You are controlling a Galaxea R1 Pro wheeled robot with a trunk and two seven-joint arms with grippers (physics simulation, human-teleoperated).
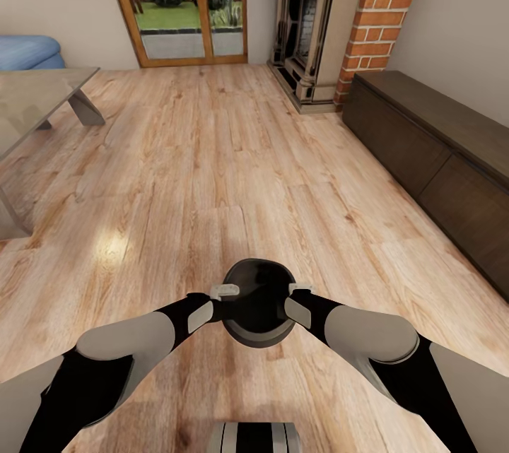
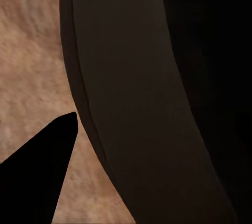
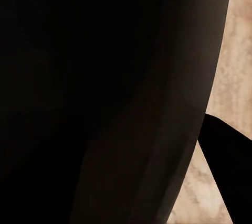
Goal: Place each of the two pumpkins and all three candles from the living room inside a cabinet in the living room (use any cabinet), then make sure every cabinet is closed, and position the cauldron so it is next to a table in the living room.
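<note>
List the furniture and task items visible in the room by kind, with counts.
cauldron: 1, between both grippers
table: 1
cabinet: 1, drawers shut
sofa: 1
fireplace: 1
Total: 5

Plank floor (image 1: pixel 212 177), brick fireplace (image 1: pixel 378 22)

Cauldron (image 3: pixel 131 129) v. close to the hand, dark wall curving past w/ black interior behind the rim band. One black finger (image 3: pixel 226 166) of the hand sits outside the wall, right against it. Wood plank floor (image 3: pixel 231 72) beyond, blurred. Other finger hidden.
</note>
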